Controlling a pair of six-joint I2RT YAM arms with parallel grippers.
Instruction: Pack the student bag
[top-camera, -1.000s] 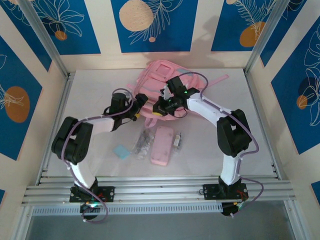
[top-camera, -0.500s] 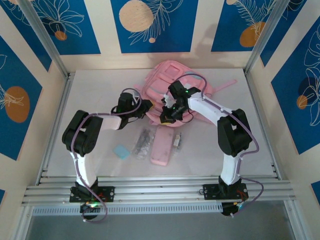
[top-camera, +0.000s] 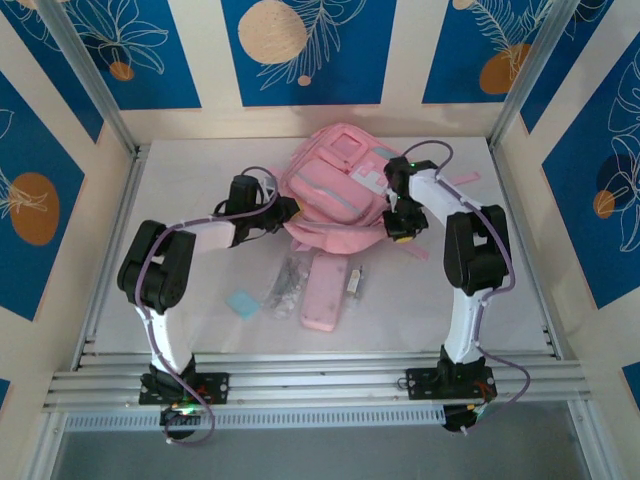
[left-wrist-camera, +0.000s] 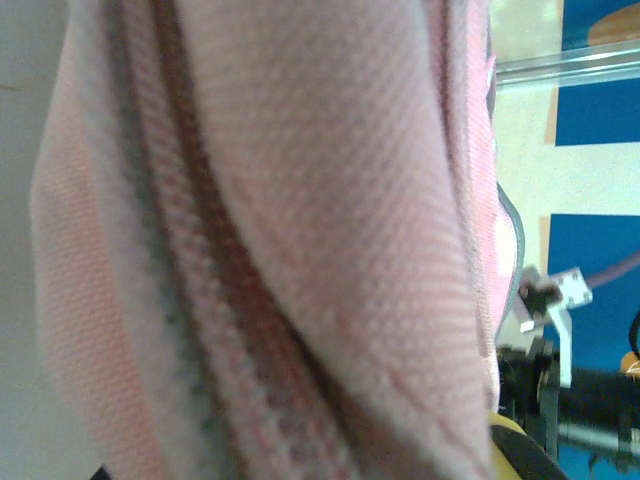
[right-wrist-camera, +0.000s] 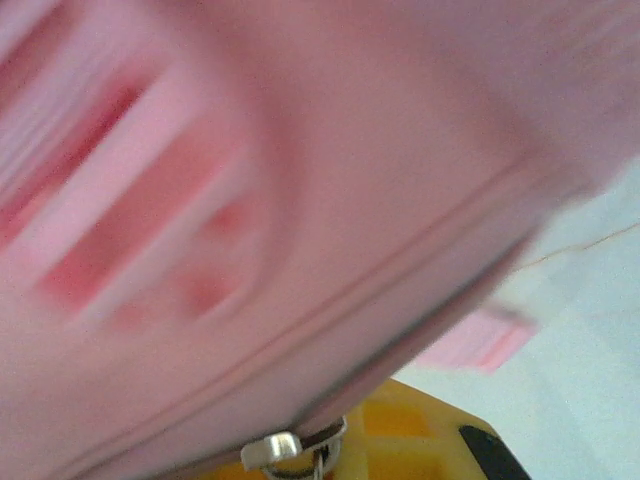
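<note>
Bag position: the student bag (top-camera: 335, 185) lies at the far middle of the table (top-camera: 200, 180), front pockets up, with one gripper at each side.

Tool state:
- Left gripper (top-camera: 290, 210) is against the bag's left edge. The left wrist view has pink fabric (left-wrist-camera: 330, 200) pressed close to the lens and only bits of the fingertips in sight, so I cannot tell how far it is open or whether it has cloth.
- Right gripper (top-camera: 402, 232) is closed, at the bag's right lower corner. In the right wrist view a metal zip pull (right-wrist-camera: 280, 447) sits just beside the yellow part of the gripper. I cannot confirm that it is pinched.

Risks, as judged:
- The bag is soft. If only one side is truly held, a pull from the other side would likely drag the whole bag across the table instead of opening it.
- If the left hold is only on a loose fold, it may slip out under tension.
- The zip may bite into the fabric if it is drawn at an angle to its track.
- The loose items lie near the bag's front edge, so a sliding bag could sweep them aside.

Count:
- bag: 1
- pink pencil case (top-camera: 325, 292): 1
- clear packet (top-camera: 287, 287): 1
- pale blue flat piece (top-camera: 243, 303): 1
- small object (top-camera: 354, 282) just beside the pencil case, too small to name: 1
- grippers: 2
</note>
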